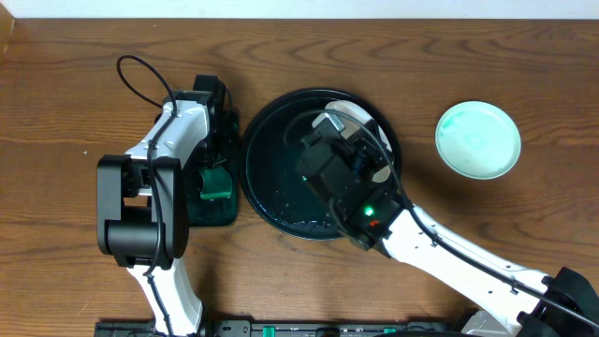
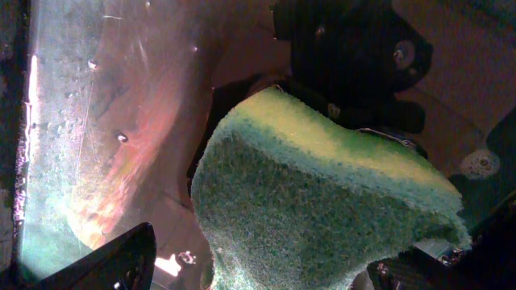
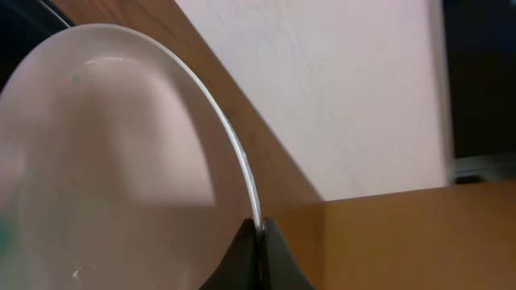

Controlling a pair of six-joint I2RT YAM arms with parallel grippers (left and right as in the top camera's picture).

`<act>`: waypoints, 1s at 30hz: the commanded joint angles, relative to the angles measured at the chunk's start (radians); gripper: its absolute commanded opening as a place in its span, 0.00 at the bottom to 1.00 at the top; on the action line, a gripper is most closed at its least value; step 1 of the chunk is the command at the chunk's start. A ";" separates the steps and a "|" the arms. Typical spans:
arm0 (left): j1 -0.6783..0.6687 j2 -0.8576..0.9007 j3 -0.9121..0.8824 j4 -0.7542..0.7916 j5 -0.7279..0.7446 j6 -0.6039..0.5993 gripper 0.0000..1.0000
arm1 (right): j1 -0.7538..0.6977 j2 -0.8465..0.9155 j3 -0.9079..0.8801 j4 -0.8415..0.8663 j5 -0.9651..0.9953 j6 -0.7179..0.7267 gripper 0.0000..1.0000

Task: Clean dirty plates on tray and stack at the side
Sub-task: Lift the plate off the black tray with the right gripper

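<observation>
Your right gripper [image 3: 258, 232] is closed on the rim of a white plate [image 3: 121, 161]: in the right wrist view the two fingertips meet with the thin edge pinched between them. The plate is tilted there, its pale face turned toward the camera. From overhead, this gripper sits over the far right part of the black tray [image 1: 276, 168], and the wrist covers most of the plate; only white slivers of it show around the wrist. Small wet spots glint on the near part of the tray floor.

Your left gripper [image 2: 270, 262] is down over the small green tray [image 1: 211, 217], just left of the black tray. The green and yellow sponge [image 2: 322, 209] fills the space ahead of it. One finger [image 2: 121, 258] shows clear of the sponge's edge and the other is mostly hidden, but the gripper is open, not gripping.

A second plate [image 1: 477, 140], tinted faint teal, lies flat on the bare worktop [image 1: 75, 94], well to the right of the black tray.
</observation>
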 commanded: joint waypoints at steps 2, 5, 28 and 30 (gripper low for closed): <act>0.001 0.003 -0.008 -0.003 -0.006 0.005 0.82 | 0.023 -0.022 -0.001 0.013 0.148 -0.130 0.01; 0.001 0.003 -0.008 -0.003 -0.006 0.005 0.82 | 0.026 -0.022 -0.001 0.040 0.194 -0.171 0.01; 0.001 0.003 -0.008 -0.003 -0.006 0.005 0.82 | 0.074 -0.012 -0.001 0.151 0.349 -0.190 0.01; 0.001 0.003 -0.008 -0.003 -0.006 0.005 0.82 | 0.081 -0.012 -0.001 0.151 0.283 -0.150 0.01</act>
